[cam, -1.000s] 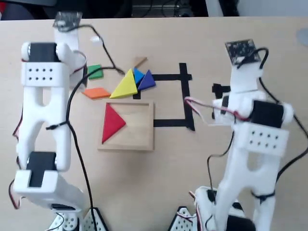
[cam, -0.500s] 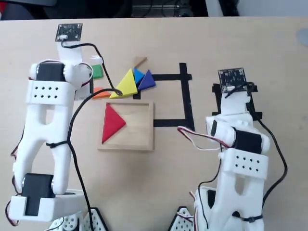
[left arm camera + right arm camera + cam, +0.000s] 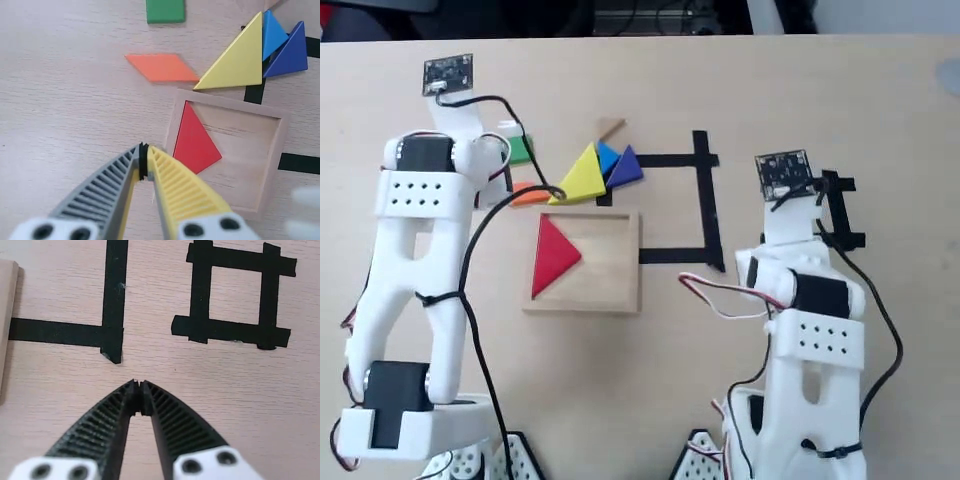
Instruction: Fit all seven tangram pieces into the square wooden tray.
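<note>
The square wooden tray [image 3: 632,260] holds one red triangle [image 3: 554,255] along its left side. Just beyond it lie a yellow triangle [image 3: 582,177], a light blue triangle [image 3: 608,157], a dark blue triangle [image 3: 627,168] and a small tan piece [image 3: 611,127]. An orange parallelogram [image 3: 162,67] and a green square [image 3: 165,11] rest left of them. My left gripper [image 3: 143,161] is shut and empty, hovering over bare table beside the tray [image 3: 245,150] near the red triangle [image 3: 195,142]. My right gripper [image 3: 137,397] is shut and empty, over bare table right of the tray.
A black tape outline [image 3: 705,200] runs along the table right of the tray, and a smaller tape square [image 3: 235,297] sits farther right. The left arm's body [image 3: 415,260] stands over the table's left side and partly covers the orange and green pieces in the high view.
The right arm has drawn back toward the near edge and slightly left. The left arm's wrist has shifted a little; the pieces have not moved.
</note>
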Controlling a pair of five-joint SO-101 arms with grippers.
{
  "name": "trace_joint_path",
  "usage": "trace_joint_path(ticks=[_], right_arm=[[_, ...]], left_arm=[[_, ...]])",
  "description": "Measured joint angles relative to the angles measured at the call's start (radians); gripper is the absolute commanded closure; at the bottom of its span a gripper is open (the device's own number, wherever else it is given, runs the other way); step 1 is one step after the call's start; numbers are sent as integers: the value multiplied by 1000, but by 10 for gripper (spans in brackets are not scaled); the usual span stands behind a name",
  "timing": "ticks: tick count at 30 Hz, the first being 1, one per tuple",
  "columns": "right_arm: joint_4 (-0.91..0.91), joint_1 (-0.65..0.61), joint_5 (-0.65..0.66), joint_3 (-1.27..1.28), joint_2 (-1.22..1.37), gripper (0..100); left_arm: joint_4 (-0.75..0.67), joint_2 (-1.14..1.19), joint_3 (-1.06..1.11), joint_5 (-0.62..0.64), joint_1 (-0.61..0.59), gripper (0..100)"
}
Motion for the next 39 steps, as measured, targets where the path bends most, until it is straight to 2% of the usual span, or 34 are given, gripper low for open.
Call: trace_joint_path(ticks=[6, 9, 16, 22, 29, 35, 39], right_arm=[[-34, 3, 2, 9, 0, 987], [-77, 69, 0, 34, 0, 987], [-164, 107, 0, 97, 0, 987], [-169, 109, 0, 100, 0, 987], [-169, 109, 0, 103, 0, 987], [-169, 109, 0, 103, 0, 987], [-169, 109, 0, 103, 0, 987]], left_arm=[[-207, 0, 112, 6, 75, 960], [-328, 0, 141, -14, 81, 959], [-433, 91, 69, -69, 114, 895], [-313, 499, -361, -80, 133, 895], [-189, 977, -1033, -241, 153, 893], [-192, 1338, -1504, -293, 153, 890], [-267, 1530, -1689, -296, 158, 890]])
